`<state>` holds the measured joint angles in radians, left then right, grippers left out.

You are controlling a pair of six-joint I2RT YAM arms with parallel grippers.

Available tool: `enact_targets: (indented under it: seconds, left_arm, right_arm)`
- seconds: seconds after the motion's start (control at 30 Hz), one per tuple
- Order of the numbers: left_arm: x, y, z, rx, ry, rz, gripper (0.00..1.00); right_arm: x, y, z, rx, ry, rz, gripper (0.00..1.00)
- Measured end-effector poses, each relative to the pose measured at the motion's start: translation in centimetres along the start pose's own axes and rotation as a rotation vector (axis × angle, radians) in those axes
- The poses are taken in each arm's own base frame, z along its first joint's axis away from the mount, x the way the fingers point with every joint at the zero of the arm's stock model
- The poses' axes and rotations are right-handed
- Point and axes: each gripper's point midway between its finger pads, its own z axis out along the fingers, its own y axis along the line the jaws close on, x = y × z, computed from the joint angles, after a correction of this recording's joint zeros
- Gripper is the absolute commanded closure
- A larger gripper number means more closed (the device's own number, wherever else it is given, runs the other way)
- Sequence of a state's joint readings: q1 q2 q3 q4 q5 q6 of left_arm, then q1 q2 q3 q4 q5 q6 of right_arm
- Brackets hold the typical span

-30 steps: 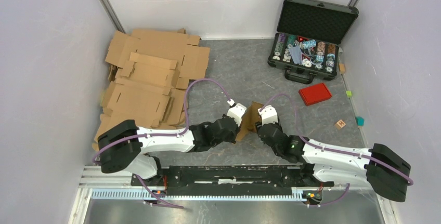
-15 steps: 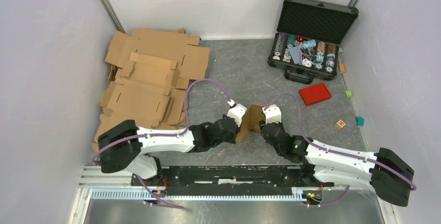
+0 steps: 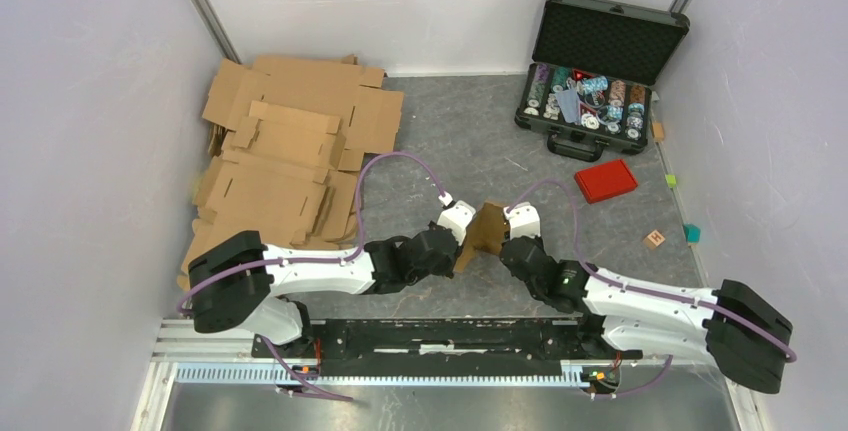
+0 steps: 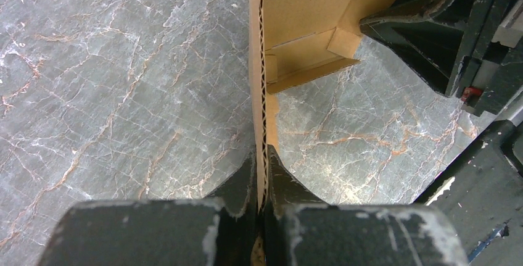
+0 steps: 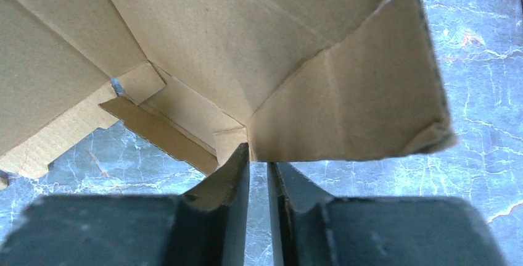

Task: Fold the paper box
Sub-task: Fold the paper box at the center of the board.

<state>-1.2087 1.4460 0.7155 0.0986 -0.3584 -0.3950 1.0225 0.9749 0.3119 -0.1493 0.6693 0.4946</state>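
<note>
Grey marbled table surface (image 3: 450, 131), closed in by pale walls on three sides. Both arms reach in from the near edge and meet near its centre.

Left gripper (image 4: 262, 158): jaws fully closed on the corrugated edge of one panel of the small plain brown cardboard paper box (image 4: 308, 7). The panel stands on edge between the dark fingers (image 4: 239, 184). Grip confirmed.

Right gripper (image 5: 258, 155): jaws stand a narrow slit apart, with the tips against the lower edge of the paper box where two panels meet at a fold. Whether cardboard sits between them cannot be told.

Paper box: partly formed, flaps spread, inner faces turned toward the right wrist camera. In the overhead view it sits between the two grippers. Contact with the table cannot be determined.

Surroundings:
- A stack of large flat brown cardboard sheets (image 3: 285, 151) lies at the far left.
- An open black case (image 3: 600, 71) holding small round items sits in the far right corner.
- A red rectangular lid (image 3: 605, 180) lies just in front of the case.
- A small wooden block (image 3: 655, 238), a green cube (image 3: 671, 180) and a teal cube (image 3: 692, 233) lie near the right wall.
</note>
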Motion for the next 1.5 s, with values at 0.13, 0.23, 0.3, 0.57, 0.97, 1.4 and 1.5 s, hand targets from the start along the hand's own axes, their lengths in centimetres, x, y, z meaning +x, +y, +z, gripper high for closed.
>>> enact_targets:
  seconds: [0.13, 0.23, 0.3, 0.57, 0.97, 1.4, 1.5]
  left_arm:
    - [0.0, -0.1, 0.0, -0.002, -0.001, 0.003, 0.98]
    - [0.0, -0.1, -0.1, -0.003, 0.001, 0.004, 0.98]
    - [0.0, -0.1, -0.1, -0.002, 0.002, 0.005, 0.98]
    - [0.0, -0.2, -0.1, 0.001, 0.003, 0.004, 0.98]
    - [-0.1, -0.6, 0.0, 0.024, 0.000, -0.001, 0.98]
    - [-0.2, -1.3, 0.1, 0.065, -0.002, -0.048, 0.98]
    - [-0.3, -1.4, 0.2, 0.075, -0.002, -0.061, 0.98]
  right_arm:
    - [0.0, 0.1, 0.2, 0.005, -0.001, 0.006, 0.93]
    - [-0.1, 0.2, 0.4, 0.013, -0.006, 0.018, 0.98]
    - [-0.2, 0.3, 0.6, 0.017, -0.010, 0.027, 1.00]
    - [-0.5, 0.4, 0.9, 0.034, -0.021, 0.063, 0.99]
    - [-0.8, 1.4, 1.3, -0.007, -0.039, 0.083, 0.90]
    - [-0.7, 1.5, 1.2, -0.050, -0.082, 0.107, 0.92]
    - [-0.8, 1.6, 1.2, -0.052, -0.086, 0.114, 0.88]
